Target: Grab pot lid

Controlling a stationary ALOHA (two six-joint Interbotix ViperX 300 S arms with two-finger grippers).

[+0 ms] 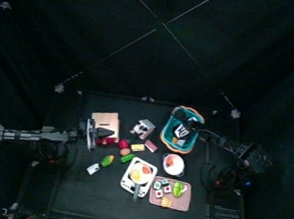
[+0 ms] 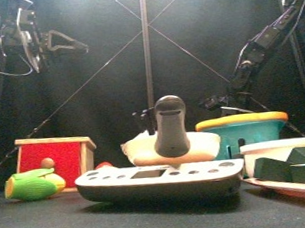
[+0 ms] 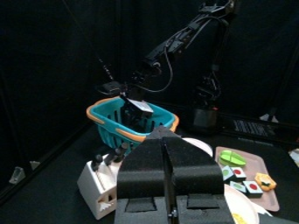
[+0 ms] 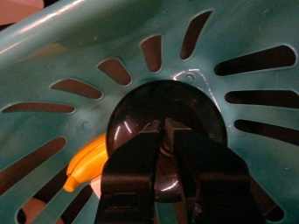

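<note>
The pot lid [image 4: 149,118] is a glossy black disc lying on the floor of the teal slotted basket [image 4: 82,52]. My right gripper [image 4: 166,140] reaches down into the basket, and its jaws meet over the lid's middle with almost no gap, closed on it. The basket stands at the table's back right [image 1: 185,128] and also shows in the front view [image 2: 245,133] and in the left wrist view [image 3: 117,122]. The right gripper [image 3: 138,114] hangs inside it. My left gripper [image 3: 163,162] is shut and empty, held over the table's left side [image 1: 91,133].
A red and tan block [image 2: 55,160], a green toy [image 2: 34,184] and a white tray with a black knobbed piece [image 2: 170,134] stand along the front. Plates of toy food [image 1: 139,174] lie mid-table. An orange piece [image 4: 84,162] lies in the basket.
</note>
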